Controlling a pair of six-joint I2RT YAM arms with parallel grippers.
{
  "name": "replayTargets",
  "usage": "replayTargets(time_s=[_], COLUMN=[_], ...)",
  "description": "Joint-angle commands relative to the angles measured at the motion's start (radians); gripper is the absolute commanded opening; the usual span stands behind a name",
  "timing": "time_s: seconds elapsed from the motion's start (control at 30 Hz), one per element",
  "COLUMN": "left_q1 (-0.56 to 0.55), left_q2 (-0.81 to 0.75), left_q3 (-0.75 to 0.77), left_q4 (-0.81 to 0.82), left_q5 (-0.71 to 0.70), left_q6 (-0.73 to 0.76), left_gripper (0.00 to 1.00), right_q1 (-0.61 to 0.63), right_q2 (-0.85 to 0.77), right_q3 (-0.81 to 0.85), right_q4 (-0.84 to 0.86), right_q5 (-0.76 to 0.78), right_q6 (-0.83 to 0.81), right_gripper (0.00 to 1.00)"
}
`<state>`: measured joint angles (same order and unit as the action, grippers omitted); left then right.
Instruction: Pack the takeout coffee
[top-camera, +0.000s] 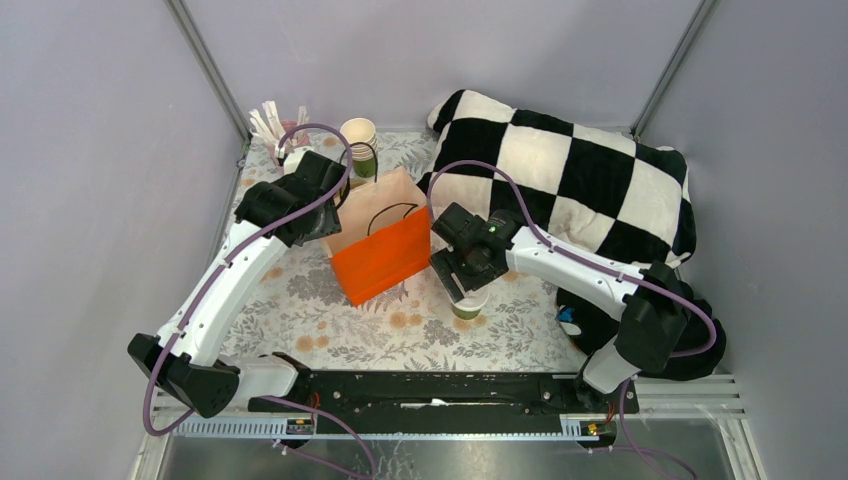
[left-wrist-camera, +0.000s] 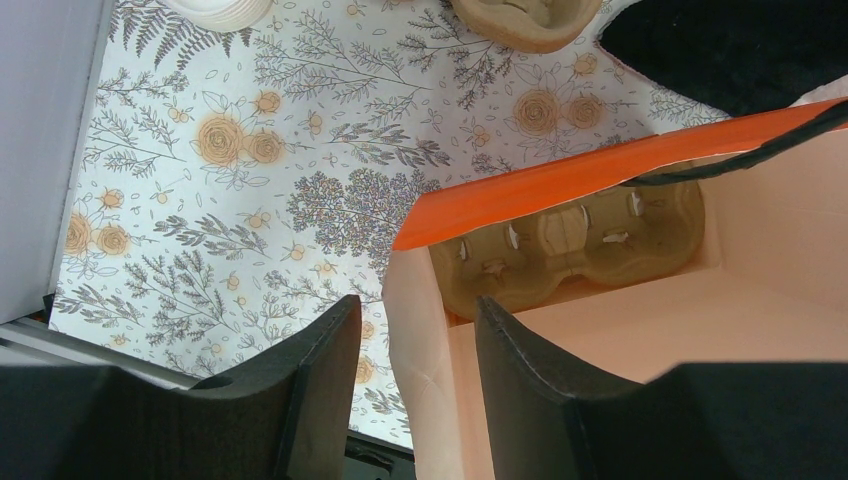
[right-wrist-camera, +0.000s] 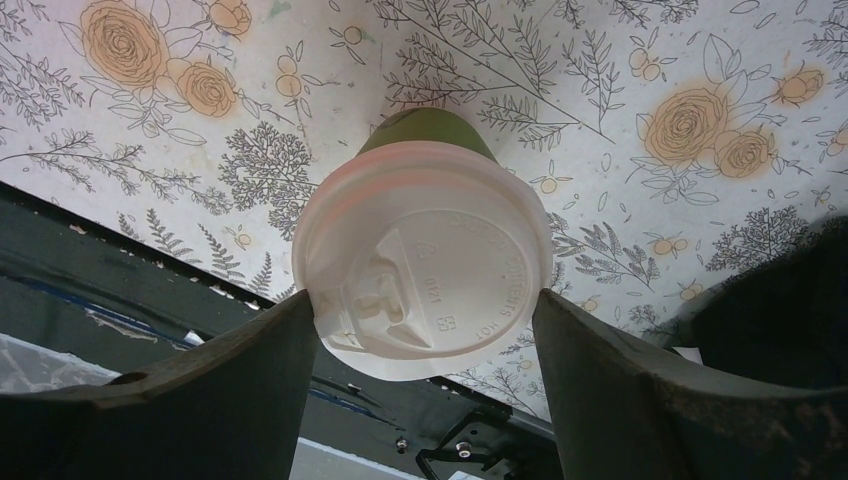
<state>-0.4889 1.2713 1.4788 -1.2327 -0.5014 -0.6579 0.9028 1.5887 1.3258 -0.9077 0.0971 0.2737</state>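
The takeout coffee (top-camera: 468, 304), a green paper cup with a white lid (right-wrist-camera: 425, 270), stands upright on the floral tablecloth just right of the orange paper bag (top-camera: 385, 250). My right gripper (top-camera: 464, 278) hangs directly over it. In the right wrist view the right gripper (right-wrist-camera: 425, 297) is open, its fingers flanking the lid at its rim. My left gripper (top-camera: 332, 215) is at the bag's back left corner. It (left-wrist-camera: 418, 302) is open and straddles the bag's side wall (left-wrist-camera: 430, 330), one finger outside and one inside. A cardboard cup carrier (left-wrist-camera: 580, 240) lies at the bottom of the bag.
A stack of lidless cups (top-camera: 358, 140) and stirrers (top-camera: 272, 120) stand behind the bag. A black-and-white checkered blanket (top-camera: 570, 170) fills the back right. Another cardboard carrier (left-wrist-camera: 520, 20) lies beyond the bag. The black rail (top-camera: 430, 390) runs along the near edge.
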Motion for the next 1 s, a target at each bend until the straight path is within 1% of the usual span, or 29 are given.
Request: replayTargets(time_s=[0.0, 0.13, 0.57, 0.67, 0.8, 0.97], left_q1=[0.006, 0.006, 0.006, 0.006, 0.006, 0.007], left_q2=[-0.023, -0.023, -0.031, -0.036, -0.039, -0.03], left_q3=[0.03, 0.05, 0.144, 0.163, 0.204, 0.206], left_q4=[0.009, 0.0, -0.073, -0.115, -0.216, -0.21], left_q5=[-0.009, -0.002, 0.02, 0.021, -0.002, 0.017], left_q6=[0.013, 0.011, -0.026, -0.051, -0.115, -0.137], left_gripper=[0.52, 0.58, 0.67, 0.68, 0.67, 0.65], right_q1=[-0.007, -0.007, -0.03, -0.044, -0.077, -0.093], right_q2=[-0.051, -0.078, -0.177, -0.188, -0.208, -0.228], right_q3=[0.007, 0.007, -0.043, -0.043, -0.006, 0.116], right_q4=[-0.015, -0.026, -0.033, -0.044, -0.098, -0.191], right_q5=[0.043, 0.058, 0.108, 0.117, 0.165, 0.218], right_q6=[0.004, 0.009, 0.023, 0.022, 0.013, -0.006], right_gripper=[0.8, 0.8, 0.81, 0.81, 0.81, 0.82])
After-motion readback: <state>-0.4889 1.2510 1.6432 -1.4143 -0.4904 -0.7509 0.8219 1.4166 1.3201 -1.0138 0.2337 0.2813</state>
